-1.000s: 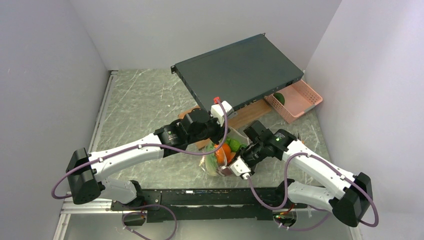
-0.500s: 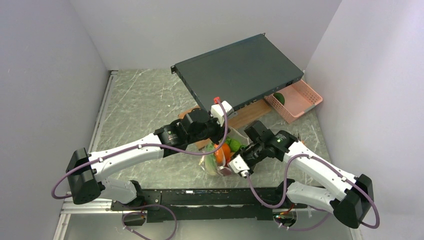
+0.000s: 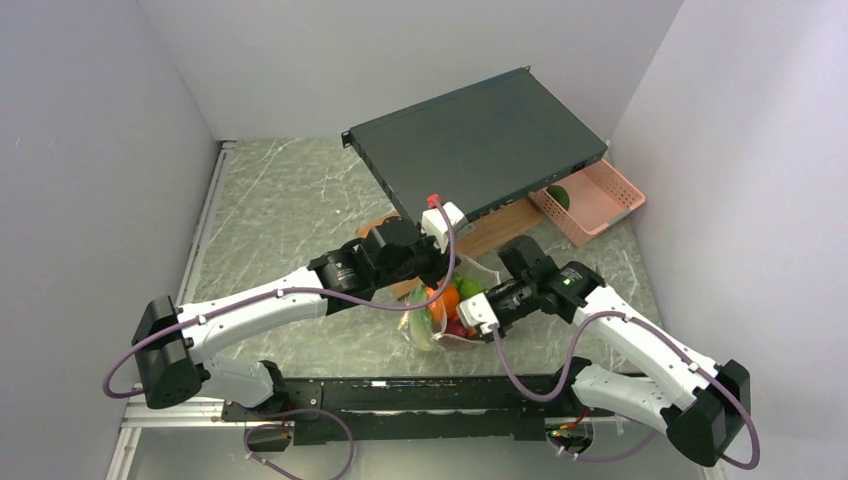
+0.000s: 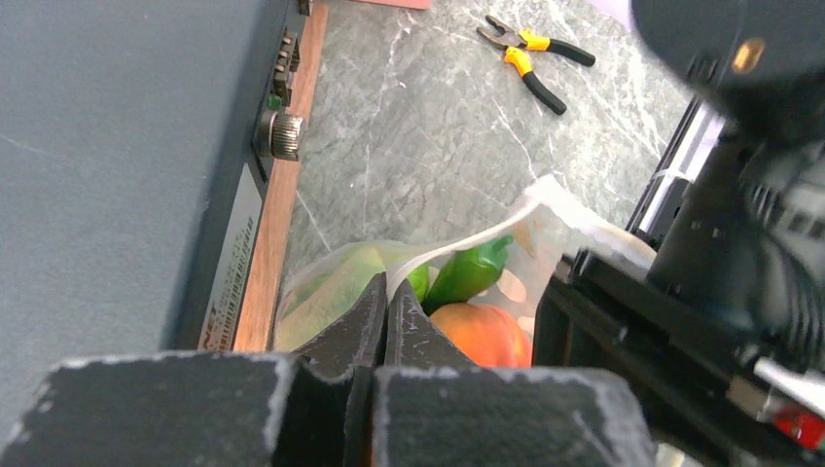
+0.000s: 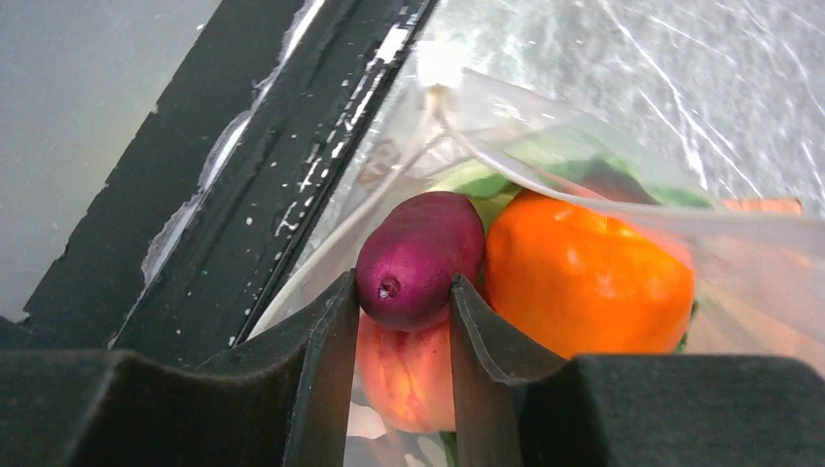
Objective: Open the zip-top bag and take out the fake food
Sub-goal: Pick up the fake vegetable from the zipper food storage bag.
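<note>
Zip-top bag point(image 3: 425, 328) — grey marbled table point(image 3: 290, 200).

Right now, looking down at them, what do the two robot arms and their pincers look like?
Left arm and right arm match: white shells, black joints, a purple cable looping along each. The left pincer and right pincer have dark, wedge-shaped fingers with rough-looking edges.

we see a robotics lab cell. plain white panels point(image 3: 90, 150) wall in a marble-patterned table point(image 3: 290, 190) bearing a rack-mount chassis point(image 3: 480, 135).
</note>
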`<act>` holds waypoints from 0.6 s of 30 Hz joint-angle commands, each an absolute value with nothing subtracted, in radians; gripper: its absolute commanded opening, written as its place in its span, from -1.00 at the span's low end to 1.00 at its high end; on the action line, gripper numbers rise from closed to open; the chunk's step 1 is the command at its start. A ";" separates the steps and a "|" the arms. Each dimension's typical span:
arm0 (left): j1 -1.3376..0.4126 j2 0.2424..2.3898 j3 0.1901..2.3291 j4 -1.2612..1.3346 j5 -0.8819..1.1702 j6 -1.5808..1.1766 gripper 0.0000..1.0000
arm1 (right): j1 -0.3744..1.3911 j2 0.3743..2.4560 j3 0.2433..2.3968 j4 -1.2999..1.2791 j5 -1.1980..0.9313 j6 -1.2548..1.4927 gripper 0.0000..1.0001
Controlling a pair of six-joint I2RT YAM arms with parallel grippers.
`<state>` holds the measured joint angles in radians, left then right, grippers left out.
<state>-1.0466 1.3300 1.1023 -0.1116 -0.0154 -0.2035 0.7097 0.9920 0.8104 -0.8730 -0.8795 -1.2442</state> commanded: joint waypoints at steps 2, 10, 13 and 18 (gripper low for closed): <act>-1.042 1.323 1.089 -0.021 0.005 -0.196 -1.00 | 0.611 0.950 0.887 -0.799 -0.977 -1.078 -0.83; -1.042 1.304 1.072 -0.022 0.003 -0.193 -1.00 | 0.485 0.912 0.926 -0.811 -1.084 -0.916 -0.92; -1.042 1.294 1.060 -0.022 0.003 -0.194 -1.00 | 0.454 0.909 0.949 -0.834 -1.123 -0.881 -0.93; -1.042 1.283 1.049 -0.019 0.003 -0.190 -1.00 | 0.419 0.914 0.983 -0.912 -1.166 -0.878 -0.96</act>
<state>-1.0466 1.3186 1.0565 -0.0650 -0.0151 -0.1974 0.4412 0.9249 0.9249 -0.8566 -1.0763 -0.9081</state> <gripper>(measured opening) 0.012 0.372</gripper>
